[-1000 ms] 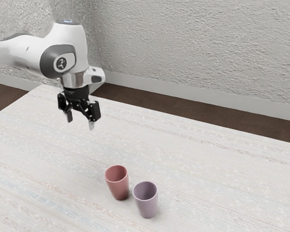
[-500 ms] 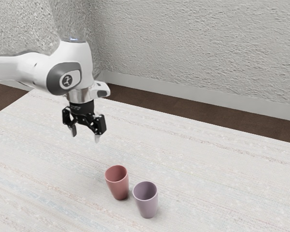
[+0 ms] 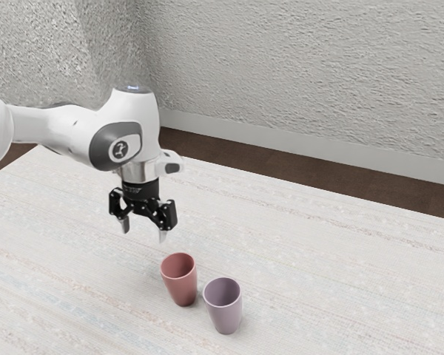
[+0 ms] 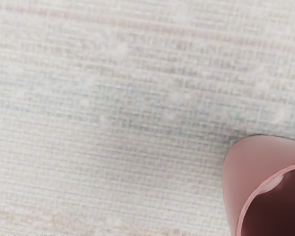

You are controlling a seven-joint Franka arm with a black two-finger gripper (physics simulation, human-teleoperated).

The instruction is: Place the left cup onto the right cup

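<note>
gripper (image 3: 143,230): released, empty; hangs over the table (image 3: 340,251)
pink cup (image 3: 179,279): upright; below the gripper, offset toward the exterior view's right
purple cup (image 3: 223,304): just beside the pink cup, farther from the gripper

A rough, grey-white stucco back wall (image 3: 318,66) meets a more shaded side wall (image 3: 29,44) at a corner toward the exterior view's left. A pale baseboard (image 3: 318,144) lies along the foot of the back wall, with a strip of dark brown floor (image 3: 340,176) below it. The table (image 3: 355,251) takes up the lower part of the scene. Its top is off-white, with fine, faint streaks of grey, pink and blue running along it, a little like woven cloth. The light is soft and even, casting only weak shadows on the table.
</note>
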